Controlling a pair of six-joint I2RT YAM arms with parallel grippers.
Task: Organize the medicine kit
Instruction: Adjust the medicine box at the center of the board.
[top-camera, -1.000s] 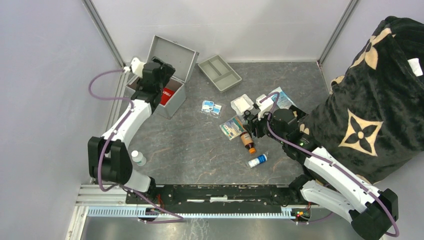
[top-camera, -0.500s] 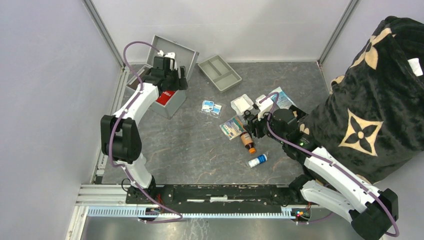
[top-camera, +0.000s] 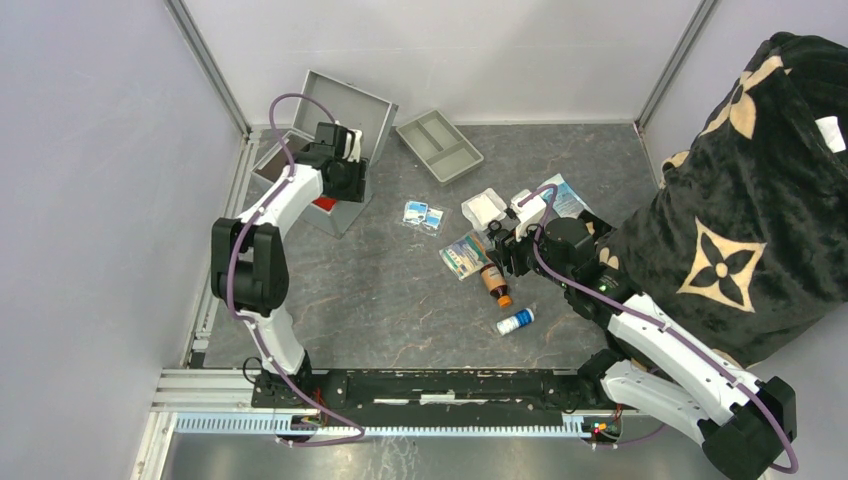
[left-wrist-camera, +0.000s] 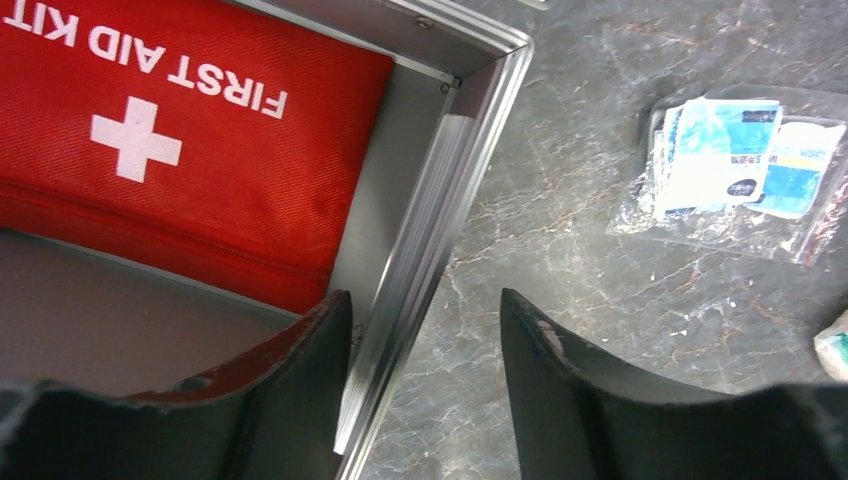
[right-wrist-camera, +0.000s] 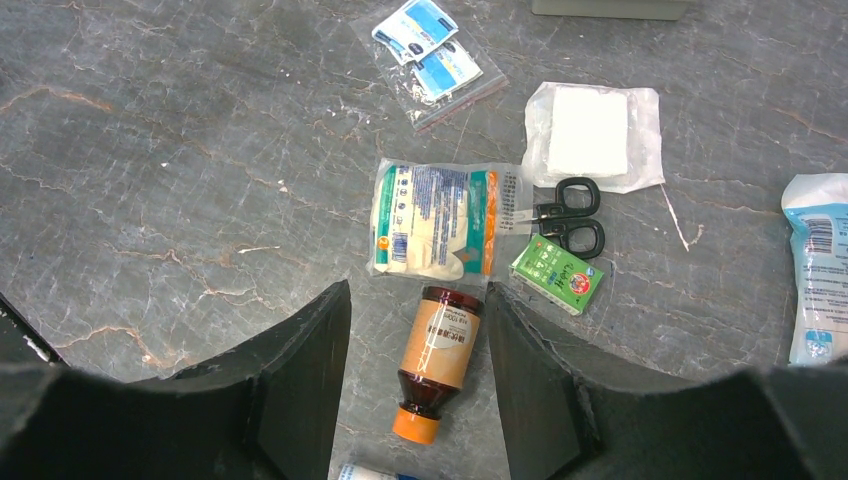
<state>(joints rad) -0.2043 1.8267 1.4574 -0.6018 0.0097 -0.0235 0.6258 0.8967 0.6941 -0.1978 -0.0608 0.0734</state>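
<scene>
The medicine kit (top-camera: 350, 105) is a silver-grey metal case at the back left, lid up, with a red first-aid pouch (left-wrist-camera: 190, 150) inside. My left gripper (left-wrist-camera: 425, 300) is open over the case's right wall (left-wrist-camera: 440, 200). One finger sits inside the case and the other over the table, neither pressing the rim. My right gripper (right-wrist-camera: 415, 290) hangs open above a brown bottle with an orange cap (right-wrist-camera: 440, 345) lying on the table. In the top view this gripper (top-camera: 497, 250) is mid-table and holds nothing.
Loose on the table: a plaster bag (left-wrist-camera: 735, 165), bandage pack (right-wrist-camera: 430, 220), scissors (right-wrist-camera: 565, 215), green box (right-wrist-camera: 557, 273), gauze pad (right-wrist-camera: 590, 132), blue-white packet (right-wrist-camera: 820, 260), small white bottle (top-camera: 516, 321). A grey divided tray (top-camera: 438, 145) lies behind. A black patterned blanket (top-camera: 750, 190) fills the right.
My left arm has come down from over the case's back edge to its right wall, and its jaws have narrowed. The right arm has not moved.
</scene>
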